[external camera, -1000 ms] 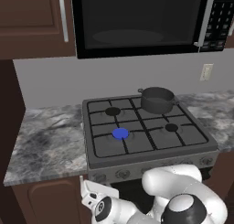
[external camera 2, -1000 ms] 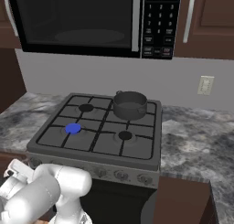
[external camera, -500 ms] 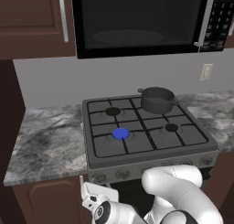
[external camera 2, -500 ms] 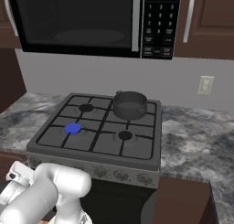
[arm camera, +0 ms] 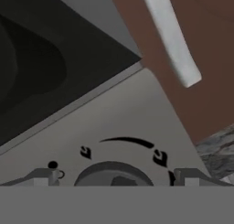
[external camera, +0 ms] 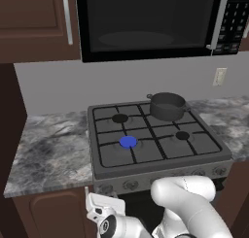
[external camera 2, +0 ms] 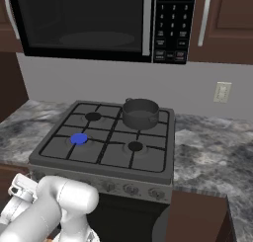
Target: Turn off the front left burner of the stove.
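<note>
The stove (external camera: 103, 165) carries black grates, and its front left burner (external camera: 128, 142) (external camera 2: 78, 139) shows bright blue. A row of small knobs (external camera: 130, 185) runs along its front panel. My white hand (external camera: 101, 210) (external camera 2: 20, 190) is low in front of the panel's left end. In the hand view my gripper (arm camera: 114, 178) is open, one fingertip on each side of a round grey knob (arm camera: 113, 172) with a black arc and arrows above it. The fingertips (arm camera: 45, 177) stand apart from the knob's sides.
A dark pot (external camera: 167, 106) (external camera 2: 141, 112) sits on the back right burner. A black microwave (external camera: 146, 23) hangs above. Marble counter (external camera: 48, 144) flanks the stove. A brown cabinet with a white handle (arm camera: 170, 35) lies beside the panel.
The arm's elbow has shifted slightly and the hand has dipped a little at the panel's left end. The burner stays blue.
</note>
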